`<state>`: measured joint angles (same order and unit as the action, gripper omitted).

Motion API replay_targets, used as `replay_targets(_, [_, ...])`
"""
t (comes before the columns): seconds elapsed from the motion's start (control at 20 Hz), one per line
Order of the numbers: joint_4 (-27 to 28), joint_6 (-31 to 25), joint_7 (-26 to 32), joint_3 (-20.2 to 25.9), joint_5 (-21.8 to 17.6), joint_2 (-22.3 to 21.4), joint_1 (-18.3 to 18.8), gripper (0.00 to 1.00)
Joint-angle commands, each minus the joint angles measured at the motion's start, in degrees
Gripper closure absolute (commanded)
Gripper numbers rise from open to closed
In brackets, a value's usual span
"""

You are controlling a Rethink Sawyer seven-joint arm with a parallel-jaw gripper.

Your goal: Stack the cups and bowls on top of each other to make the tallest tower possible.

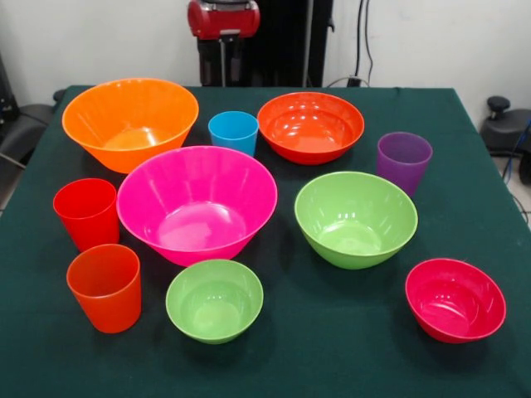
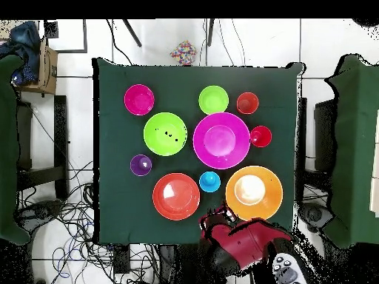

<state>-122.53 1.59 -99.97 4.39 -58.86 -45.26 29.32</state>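
Ten separate pieces sit apart on the green-clothed counter (image 1: 465, 365), none nested in another, so no tower exists; placed left to right as the front view shows them:

- red cup (image 1: 87, 213) stands upright near the left edge, with the orange cup (image 1: 105, 287) just in front of it toward the near-left corner.
- large orange bowl (image 1: 130, 123) sits at the far-left corner, mouth up.
- large pink bowl (image 1: 197, 203) sits left of the counter's middle, close beside the red cup and just in front of the orange bowl.
- small lime green bowl (image 1: 214, 299) rests near the near edge, just in front of the pink bowl.
- blue cup (image 1: 233, 132) stands toward the far edge, between the large orange bowl and the shallow red-orange bowl (image 1: 310, 126).
- medium lime green bowl (image 1: 355, 218) sits right of the middle, apart from the pink bowl.
- purple cup (image 1: 404, 161) stands upright toward the right edge, behind the medium green bowl.
- small crimson bowl (image 1: 455, 299) sits near the near-right corner, well apart from the rest.
- red arm (image 2: 248, 240) is drawn back at the counter's far edge; I cannot tell whether its pincer is released or clenched.
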Motion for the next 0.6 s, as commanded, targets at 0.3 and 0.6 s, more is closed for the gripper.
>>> replay_targets(0.3, [-3.88, -5.74, -4.94, 6.54, 7.09, -3.46, -1.69, 0.00])
replay_targets(0.6, [-9.07, -9.89, -3.24, 11.82, 14.89, -10.29, -0.27, 0.00])
